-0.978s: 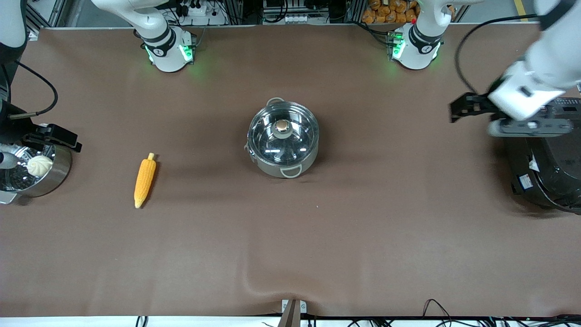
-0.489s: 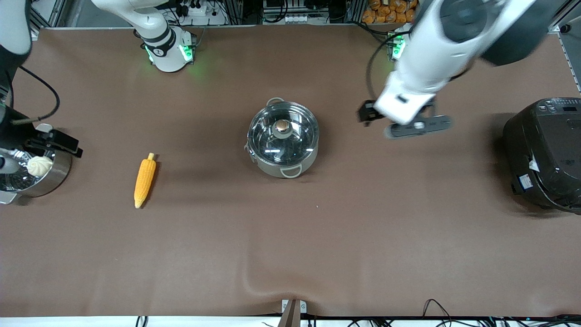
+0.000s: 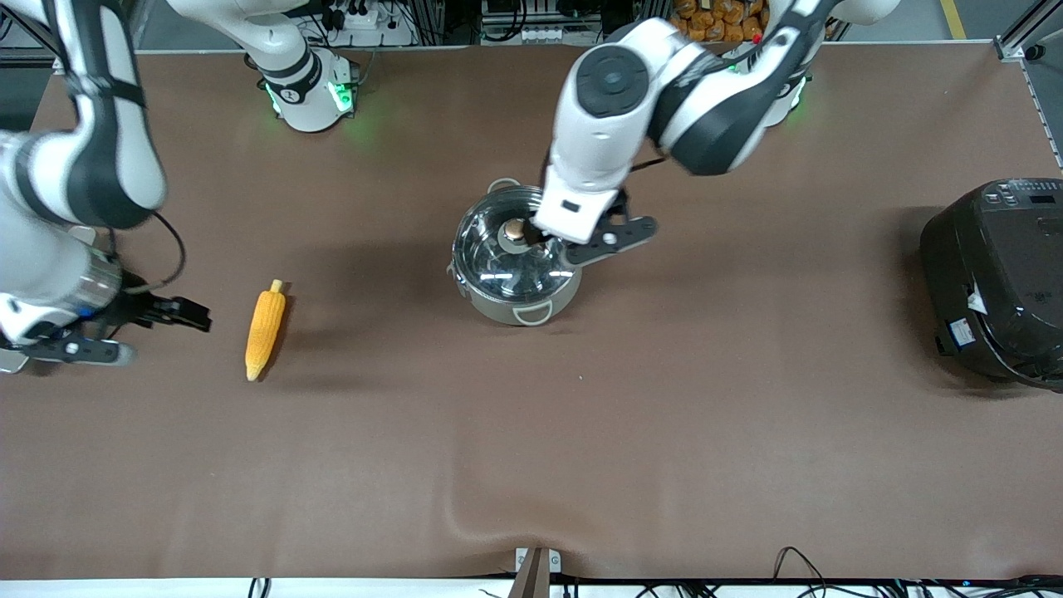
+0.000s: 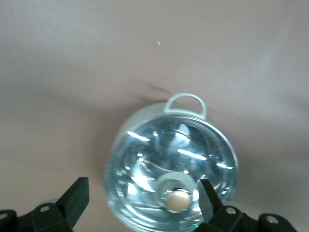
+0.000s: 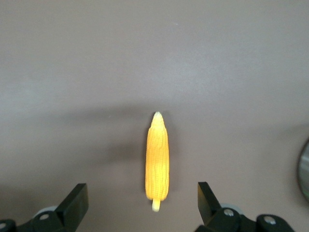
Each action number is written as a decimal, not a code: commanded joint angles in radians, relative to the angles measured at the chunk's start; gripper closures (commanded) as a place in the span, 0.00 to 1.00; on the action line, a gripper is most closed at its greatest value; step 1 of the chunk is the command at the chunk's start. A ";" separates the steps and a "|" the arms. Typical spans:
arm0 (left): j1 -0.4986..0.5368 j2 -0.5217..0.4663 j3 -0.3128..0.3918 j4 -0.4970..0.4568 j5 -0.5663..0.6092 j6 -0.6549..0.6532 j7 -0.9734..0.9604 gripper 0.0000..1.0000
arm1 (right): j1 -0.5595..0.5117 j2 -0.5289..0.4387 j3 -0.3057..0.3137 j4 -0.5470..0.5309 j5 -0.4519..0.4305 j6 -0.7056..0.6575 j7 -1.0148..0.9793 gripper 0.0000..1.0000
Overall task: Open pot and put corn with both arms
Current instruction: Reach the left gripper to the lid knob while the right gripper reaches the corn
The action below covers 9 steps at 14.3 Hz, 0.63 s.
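Left claw (image 3: 555, 243) — spread, over pot (image 3: 516, 254) at frame centre, knob (image 4: 177, 200) well below its fingers | right claw (image 3: 141, 328) — spread, low-left of frame, corn (image 3: 265, 330) just beside it on surface (image 3: 664, 432), long axis up-down in frame

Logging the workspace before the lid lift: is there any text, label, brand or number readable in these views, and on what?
None can be read.
Black cooker: pale sticker and top control panel markings, too small to read.
Pot, corn: no markings visible.
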<state>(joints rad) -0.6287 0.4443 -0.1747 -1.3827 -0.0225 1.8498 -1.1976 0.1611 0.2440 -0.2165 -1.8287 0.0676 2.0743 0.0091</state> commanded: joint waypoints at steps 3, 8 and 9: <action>-0.078 0.146 0.018 0.099 -0.010 0.063 -0.155 0.06 | 0.000 0.076 0.005 -0.173 0.001 0.269 0.000 0.00; -0.112 0.178 0.015 0.086 0.001 0.068 -0.213 0.14 | -0.003 0.159 0.035 -0.291 0.005 0.503 0.003 0.00; -0.120 0.175 0.015 0.079 0.003 0.062 -0.218 0.16 | -0.005 0.173 0.037 -0.291 0.005 0.509 0.000 0.00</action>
<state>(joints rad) -0.7297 0.6139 -0.1698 -1.3253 -0.0225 1.9267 -1.3839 0.1617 0.4045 -0.1849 -2.1156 0.0676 2.5659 0.0087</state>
